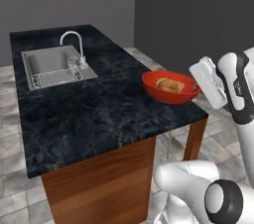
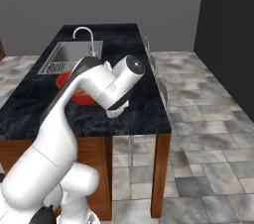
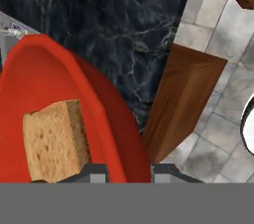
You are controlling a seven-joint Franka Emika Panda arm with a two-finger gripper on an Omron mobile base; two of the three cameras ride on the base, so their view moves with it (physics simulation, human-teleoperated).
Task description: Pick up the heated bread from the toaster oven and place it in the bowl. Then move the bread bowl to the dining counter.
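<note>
The red bowl (image 1: 159,92) is at the near right corner of the black marbled dining counter (image 1: 94,114), with the golden-brown bread (image 1: 170,84) lying inside it. My gripper (image 1: 195,87) reaches in from the right and is shut on the bowl's right rim. In the hand view the rim of the bowl (image 3: 101,119) passes between my gripper (image 3: 128,171), and the bread (image 3: 54,139) lies just left of it. I cannot tell whether the bowl rests on the top or hangs just above it. My arm hides most of the bowl (image 2: 67,82) in the right base view. The toaster oven is out of view.
A steel sink (image 1: 49,67) with a curved chrome faucet (image 1: 74,42) is set in the counter's far left. The counter's reddish wood leg (image 3: 178,104) and the tiled floor (image 2: 208,134) lie right of the bowl. A dark wall (image 1: 198,15) stands behind.
</note>
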